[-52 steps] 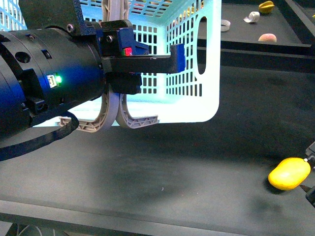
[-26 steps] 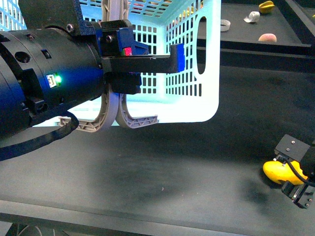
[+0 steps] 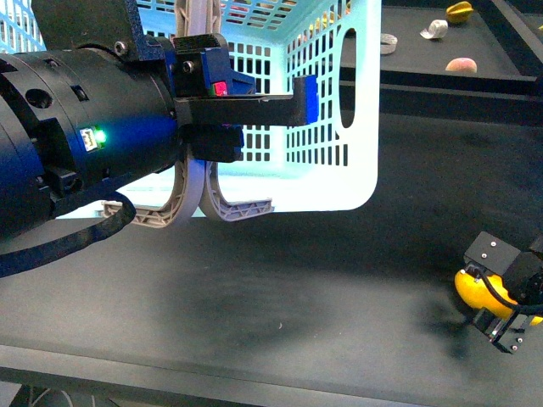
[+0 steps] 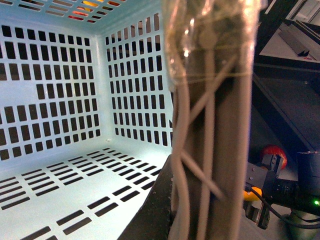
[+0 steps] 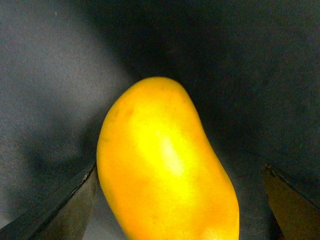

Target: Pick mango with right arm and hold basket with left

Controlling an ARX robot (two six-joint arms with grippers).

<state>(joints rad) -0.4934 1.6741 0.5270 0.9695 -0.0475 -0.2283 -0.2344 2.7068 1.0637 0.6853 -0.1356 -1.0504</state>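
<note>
The yellow mango (image 3: 470,288) lies on the dark table at the front right. My right gripper (image 3: 490,298) is open and down around it. In the right wrist view the mango (image 5: 165,165) fills the gap, with one finger (image 5: 70,210) close on one side and the other finger (image 5: 292,205) well apart. The light-blue basket (image 3: 327,102) hangs tilted above the table at the back left. My left gripper (image 3: 204,127) is shut on its two grey-brown handles (image 4: 215,125). The basket's slotted inside (image 4: 60,100) holds nothing in view.
A raised back shelf carries a yellow starfruit (image 3: 459,11), a white item (image 3: 434,30) and a pinkish fruit (image 3: 461,65). A red fruit (image 4: 274,152) shows behind the right arm. The table's front edge (image 3: 254,360) runs along the bottom.
The right gripper came in from the right edge and moved left over the mango, which shifted slightly left. The left arm and basket have not moved.
</note>
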